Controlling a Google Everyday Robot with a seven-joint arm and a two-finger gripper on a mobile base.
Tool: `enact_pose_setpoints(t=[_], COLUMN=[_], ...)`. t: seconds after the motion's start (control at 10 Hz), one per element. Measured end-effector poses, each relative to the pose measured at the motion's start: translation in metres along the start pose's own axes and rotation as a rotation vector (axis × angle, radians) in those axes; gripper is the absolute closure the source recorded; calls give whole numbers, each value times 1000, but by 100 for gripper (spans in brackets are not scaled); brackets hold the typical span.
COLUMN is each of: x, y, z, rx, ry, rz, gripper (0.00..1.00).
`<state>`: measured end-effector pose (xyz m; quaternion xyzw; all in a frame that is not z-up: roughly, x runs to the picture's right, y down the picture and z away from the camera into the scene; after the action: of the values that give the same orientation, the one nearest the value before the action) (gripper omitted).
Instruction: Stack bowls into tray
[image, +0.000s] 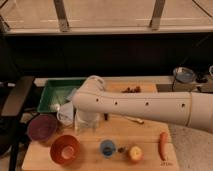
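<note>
The orange-red bowl (65, 148) sits at the front left of the wooden table. The dark purple bowl (42, 127) sits just behind it at the left edge. The green tray (54, 91) stands at the back left, with small white items in it. My arm reaches in from the right and covers the tray's right end. My gripper (86, 122) hangs down from the wrist, right of the purple bowl and behind the orange bowl, next to a white jug-like cup (65, 113). It holds neither bowl.
A small blue cup (106, 147), an apple (135, 153) and a red-orange carrot-like item (162, 145) lie along the table's front. A banana (133, 119) lies under the arm. A dark chair (15, 97) stands on the left, and a metal bowl (183, 75) at the back right.
</note>
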<state>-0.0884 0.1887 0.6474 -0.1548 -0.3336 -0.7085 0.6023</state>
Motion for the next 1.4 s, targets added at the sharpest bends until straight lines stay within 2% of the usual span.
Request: enact_pose_setpoints(t=[0.3,0.5,0.6,0.8,1.0,1.2,1.4], x=[0,1,-1,-8,-16,-21,-26], y=[1,4,4,-3,-21,-32,-32], z=[0,15,28,60,81,94,109], rx=[3,64,92,137,143,148,152], ry=[-9,-89,-130,-211,-265,-284,-299], rz=[8,51,50,-2,-98,-148,-155], gripper=[47,47,47,47,47,47,47])
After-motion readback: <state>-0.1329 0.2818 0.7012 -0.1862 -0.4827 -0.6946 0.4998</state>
